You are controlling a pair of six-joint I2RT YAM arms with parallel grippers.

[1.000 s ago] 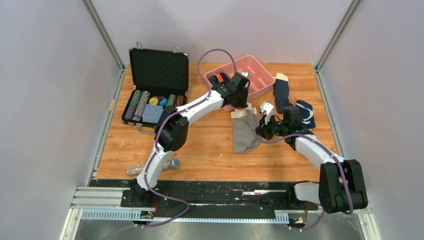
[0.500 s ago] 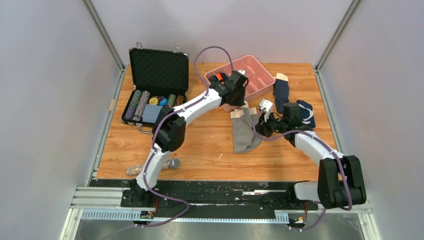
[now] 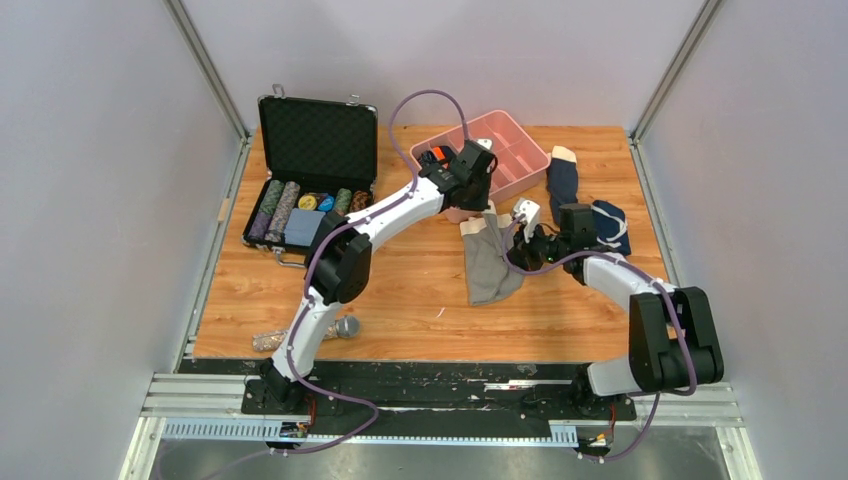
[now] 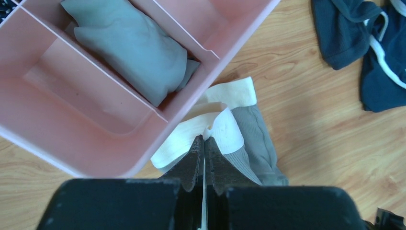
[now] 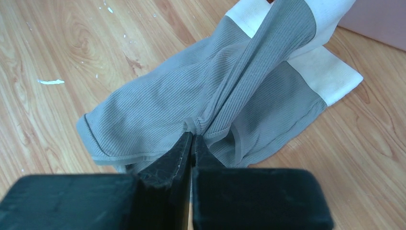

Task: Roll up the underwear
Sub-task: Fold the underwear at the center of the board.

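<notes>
The gray underwear (image 3: pixel 488 262) with a cream band lies on the wooden table just in front of the pink tray (image 3: pixel 524 160). My left gripper (image 4: pixel 204 139) is shut on the cream band (image 4: pixel 229 129) beside the tray's wall (image 4: pixel 119 158). My right gripper (image 5: pixel 192 135) is shut on a pinched fold of the gray cloth (image 5: pixel 158 110) at the garment's right side, and a ridge of cloth runs taut from that pinch up to the band. In the top view the left gripper (image 3: pixel 487 208) and right gripper (image 3: pixel 514 254) hold the garment only a short way apart.
A folded pale green cloth (image 4: pixel 129 45) fills one compartment of the pink tray. A navy sock with a tan toe (image 3: pixel 563 180) and a navy garment with white trim (image 3: pixel 610 225) lie to the right. An open black case of chips (image 3: pixel 310 185) stands at the left; a microphone (image 3: pixel 345 326) lies at the front.
The right arm has shifted only slightly with its pinch of cloth. The left gripper has stayed at the band.
</notes>
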